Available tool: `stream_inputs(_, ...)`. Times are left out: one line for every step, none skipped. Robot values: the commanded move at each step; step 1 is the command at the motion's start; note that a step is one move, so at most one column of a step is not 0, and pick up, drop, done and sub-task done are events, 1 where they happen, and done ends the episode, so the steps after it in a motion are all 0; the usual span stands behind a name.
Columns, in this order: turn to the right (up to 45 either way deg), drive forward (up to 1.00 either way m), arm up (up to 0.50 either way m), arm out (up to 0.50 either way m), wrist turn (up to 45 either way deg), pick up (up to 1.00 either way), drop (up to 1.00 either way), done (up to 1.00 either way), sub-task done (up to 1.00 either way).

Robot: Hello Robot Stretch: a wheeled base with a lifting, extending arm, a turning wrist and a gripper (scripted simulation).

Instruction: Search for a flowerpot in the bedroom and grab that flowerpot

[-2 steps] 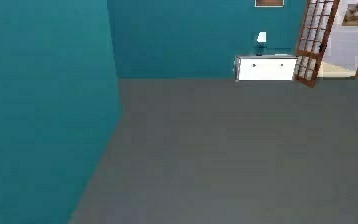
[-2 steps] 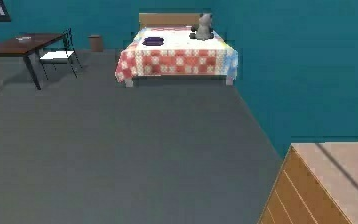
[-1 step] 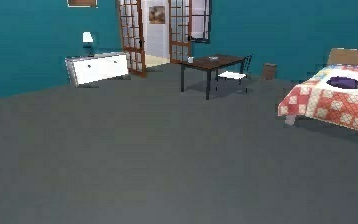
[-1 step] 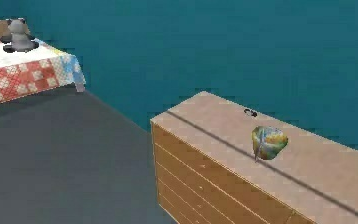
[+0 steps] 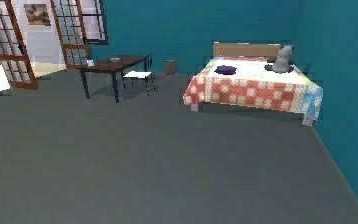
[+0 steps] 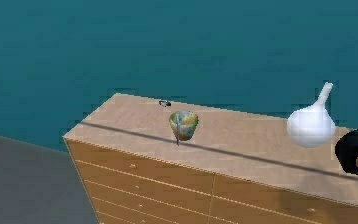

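On the wooden dresser (image 6: 127, 122), well apart from the white vase (image 6: 312, 122), stands the small mottled flowerpot (image 6: 183, 125); the base would best stop squarely abreast before the arm extends, and the gripper's state cannot be told.

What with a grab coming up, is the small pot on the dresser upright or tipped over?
Upright: the small pot stands on the dresser top, mouth up, narrowing toward its base.
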Motion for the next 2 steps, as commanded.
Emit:
stream_inputs(0.0,0.0,0.5,0.0,0.0,0.0,0.0,0.0,0.0)
stream_inputs(0.0,0.0,0.38,0.0,0.0,0.0,0.0,0.0,0.0)
